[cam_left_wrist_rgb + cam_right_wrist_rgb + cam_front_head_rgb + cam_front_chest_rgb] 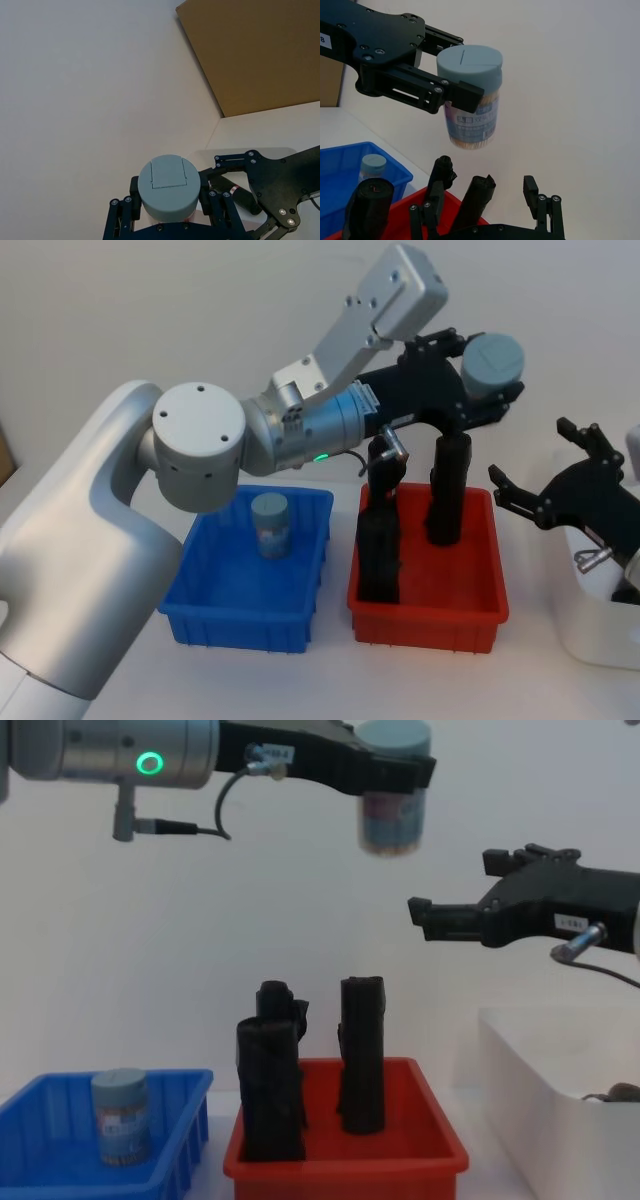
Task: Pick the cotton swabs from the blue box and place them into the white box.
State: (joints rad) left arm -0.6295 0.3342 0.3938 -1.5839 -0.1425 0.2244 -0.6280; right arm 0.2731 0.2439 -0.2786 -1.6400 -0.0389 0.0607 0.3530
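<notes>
Jaws: left gripper (482,378) clamps cotton swabs (471,119) above black rolls (447,490) in red bin (425,626); right gripper (533,454) splayed.

On the white table (332,682) stand 3 bins in a row: the blue box (240,626), a red bin (425,630), the white box (600,642).

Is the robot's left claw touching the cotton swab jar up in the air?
Touching. The right wrist view shows the left claw pinching the cotton swab jar from both sides just under its lid, with no gap.
</notes>
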